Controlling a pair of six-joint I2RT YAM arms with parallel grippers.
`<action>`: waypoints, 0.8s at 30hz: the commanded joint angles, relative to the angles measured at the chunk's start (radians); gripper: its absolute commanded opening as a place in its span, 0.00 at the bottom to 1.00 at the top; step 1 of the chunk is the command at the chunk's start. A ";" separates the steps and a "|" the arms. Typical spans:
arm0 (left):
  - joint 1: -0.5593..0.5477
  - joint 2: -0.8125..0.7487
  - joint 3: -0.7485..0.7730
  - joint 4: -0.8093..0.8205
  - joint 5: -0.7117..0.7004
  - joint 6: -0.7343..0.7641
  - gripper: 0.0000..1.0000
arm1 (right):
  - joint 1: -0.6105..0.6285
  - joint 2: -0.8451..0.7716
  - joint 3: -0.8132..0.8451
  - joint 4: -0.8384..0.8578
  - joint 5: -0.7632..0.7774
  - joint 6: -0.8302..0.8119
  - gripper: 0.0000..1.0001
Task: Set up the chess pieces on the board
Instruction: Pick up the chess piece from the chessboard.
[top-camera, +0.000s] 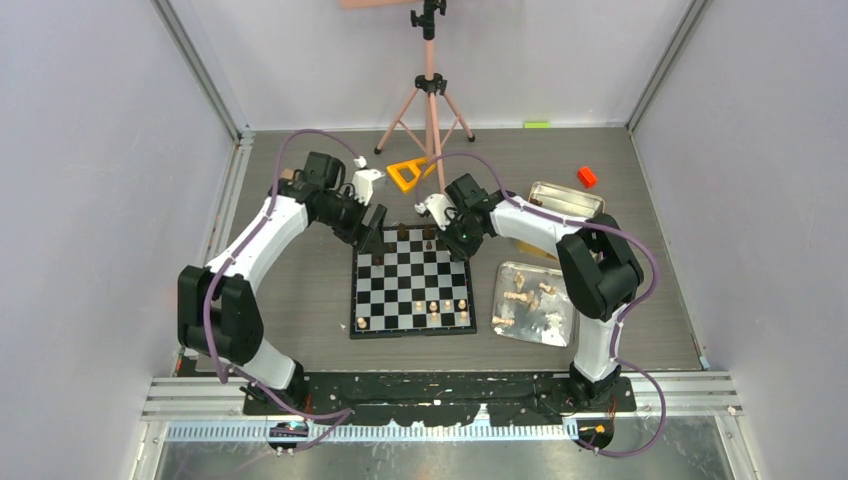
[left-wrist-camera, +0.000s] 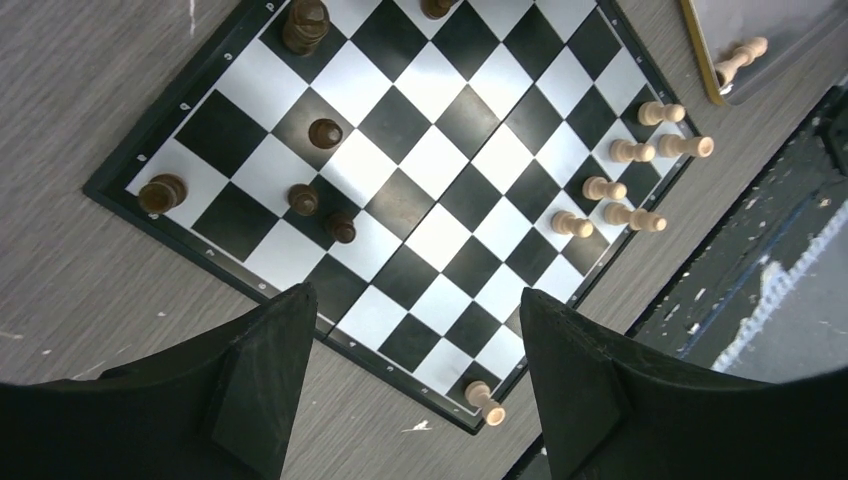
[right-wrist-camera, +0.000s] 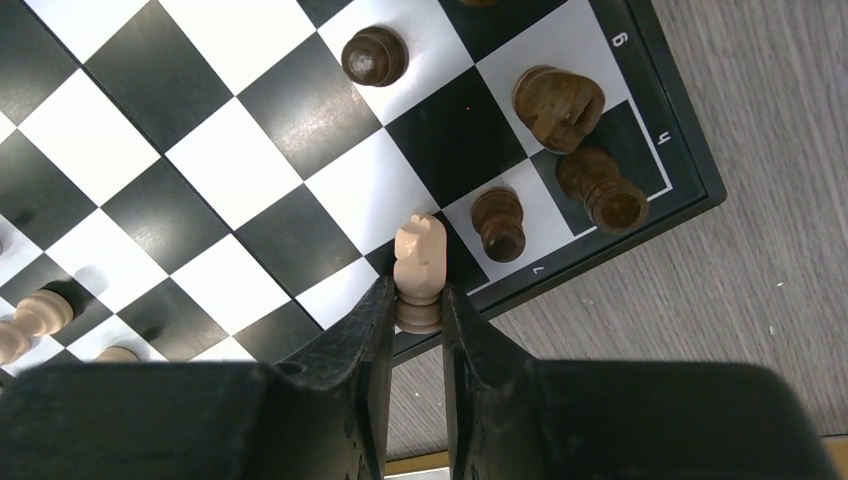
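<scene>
The board (top-camera: 410, 285) lies in the middle of the table. Light tan chess pieces (left-wrist-camera: 640, 150) stand along its near edge, with one more (left-wrist-camera: 485, 400) at the near left corner. Dark brown ones (right-wrist-camera: 374, 55) stand at the far edge. My right gripper (right-wrist-camera: 417, 290) is shut on a light tan knight (right-wrist-camera: 418, 262) over the board's far right corner, next to a dark pawn (right-wrist-camera: 498, 222). My left gripper (left-wrist-camera: 417, 293) hangs open above the board's far left corner (top-camera: 372, 238), nothing between its fingers.
A silver tray (top-camera: 520, 275) with several loose chessmen sits right of the board. Behind it lies a gold-rimmed tin (top-camera: 565, 197). An orange block (top-camera: 587, 177), a yellow triangle (top-camera: 410, 172) and a tripod (top-camera: 430, 100) stand at the back.
</scene>
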 joint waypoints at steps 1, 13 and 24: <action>0.008 0.022 0.044 0.067 0.092 -0.056 0.76 | 0.007 -0.053 0.047 -0.046 -0.041 -0.004 0.16; 0.008 0.163 0.131 0.162 0.437 -0.329 0.71 | 0.007 -0.260 0.064 -0.137 -0.306 0.038 0.01; -0.003 0.305 0.260 0.254 0.558 -0.683 0.68 | 0.007 -0.263 0.138 -0.096 -0.181 0.114 0.01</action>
